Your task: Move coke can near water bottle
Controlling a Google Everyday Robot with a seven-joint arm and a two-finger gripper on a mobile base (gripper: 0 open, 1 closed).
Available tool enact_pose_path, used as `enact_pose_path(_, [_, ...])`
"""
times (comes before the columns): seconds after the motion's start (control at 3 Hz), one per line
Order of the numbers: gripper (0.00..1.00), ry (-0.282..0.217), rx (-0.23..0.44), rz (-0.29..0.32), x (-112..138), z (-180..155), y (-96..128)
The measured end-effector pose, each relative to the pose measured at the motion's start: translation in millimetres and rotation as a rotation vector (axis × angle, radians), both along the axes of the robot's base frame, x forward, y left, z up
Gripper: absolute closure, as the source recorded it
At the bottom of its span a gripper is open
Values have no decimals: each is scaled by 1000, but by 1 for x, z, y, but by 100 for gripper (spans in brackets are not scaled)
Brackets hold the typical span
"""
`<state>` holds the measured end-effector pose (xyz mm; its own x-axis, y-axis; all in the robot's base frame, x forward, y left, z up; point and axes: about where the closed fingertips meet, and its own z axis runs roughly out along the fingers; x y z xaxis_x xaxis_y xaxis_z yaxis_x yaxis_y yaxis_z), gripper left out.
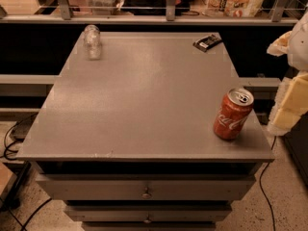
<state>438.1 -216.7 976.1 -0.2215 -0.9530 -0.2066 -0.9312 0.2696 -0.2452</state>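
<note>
The red coke can [233, 114] stands upright on the grey cabinet top [144, 95], near its front right corner. The clear water bottle [92, 42] stands at the far left corner of the same top, well away from the can. My gripper [289, 104] shows at the right edge of the view, pale and partly cut off. It is to the right of the can, beyond the cabinet's edge, and does not touch the can.
A flat dark packet [207, 42] lies at the far right corner. Drawers with small knobs [146, 193] sit below the top. Cables [265, 186] run along the floor. A railing and shelf [168, 18] stand behind the cabinet.
</note>
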Motion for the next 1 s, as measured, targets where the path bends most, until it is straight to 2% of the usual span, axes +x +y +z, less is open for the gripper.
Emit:
enact_pose_path(0.33, [0, 0, 0, 0, 0, 0, 0])
enact_pose_path(0.67, [0, -16, 11, 45, 4, -5, 12])
enact_pose_path(1.0, [0, -31, 82, 78, 11, -23, 26])
